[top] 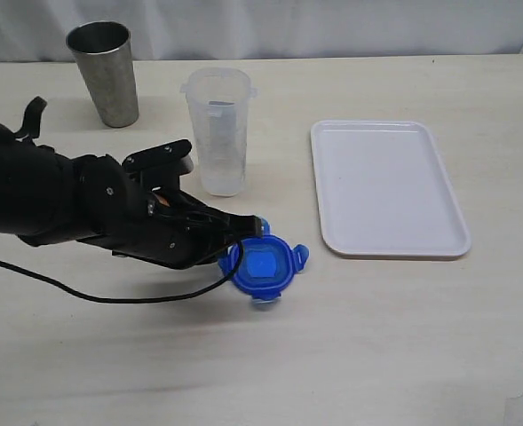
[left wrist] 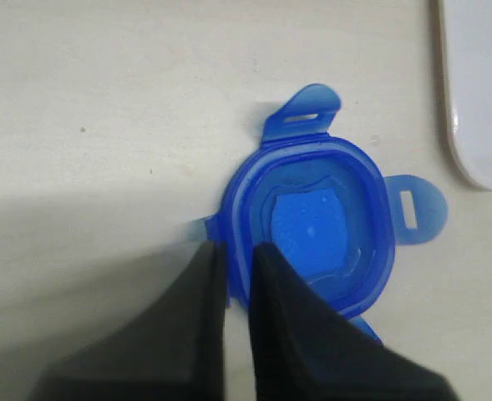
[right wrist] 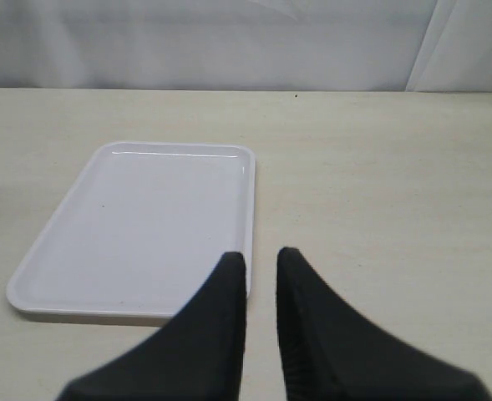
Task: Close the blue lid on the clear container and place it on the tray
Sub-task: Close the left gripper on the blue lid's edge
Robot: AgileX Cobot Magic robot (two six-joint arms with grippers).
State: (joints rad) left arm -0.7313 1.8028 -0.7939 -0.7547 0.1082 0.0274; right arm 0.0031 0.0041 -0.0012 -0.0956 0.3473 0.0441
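In the exterior view, the small blue plastic lid with snap flaps (top: 263,266) was seen gripped at its rim by the left hand (top: 252,227). It was in front of the tall clear plastic container (top: 218,133), which stood upright on the pale tabletop (top: 376,346), apart from the flat white rectangular tray (top: 390,186). In the left wrist view, the lid's rim was seen clamped between the two dark fingers (left wrist: 283,288). In the right wrist view, the right hand (right wrist: 261,261) was seen empty, its fingers parted by a slim gap, near the tray.
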